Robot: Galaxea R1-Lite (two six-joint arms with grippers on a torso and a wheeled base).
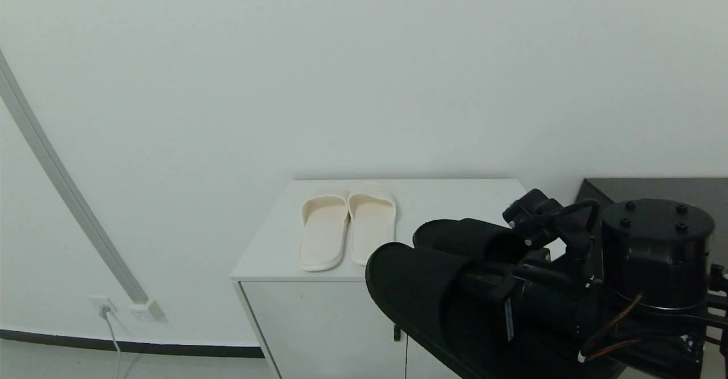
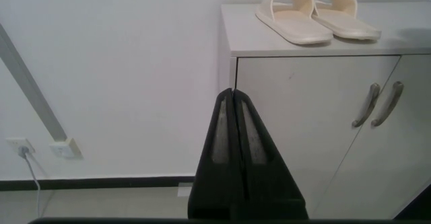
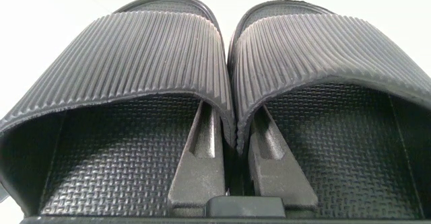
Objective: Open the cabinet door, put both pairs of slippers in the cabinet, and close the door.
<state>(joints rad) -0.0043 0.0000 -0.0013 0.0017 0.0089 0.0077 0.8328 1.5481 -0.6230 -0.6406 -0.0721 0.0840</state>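
A white cabinet (image 1: 318,322) stands against the wall with both doors closed; its two handles (image 2: 377,104) sit side by side at the door seam. A cream pair of slippers (image 1: 347,225) lies on its top, also seen at the cabinet top's near corner as cream slippers (image 2: 316,15). My right gripper (image 3: 234,114) is shut on the black pair of slippers (image 1: 432,276), one finger under each strap, pinching the inner walls together. The pair hangs in the air over the cabinet's front right edge. My left gripper (image 2: 233,95) is shut and empty, low in front of the cabinet's left side.
A wall outlet (image 1: 102,305) with a plugged cable sits low on the left, under a slanted grey conduit (image 1: 62,185). A dark table (image 1: 654,188) adjoins the cabinet on the right. Bare floor lies left of the cabinet.
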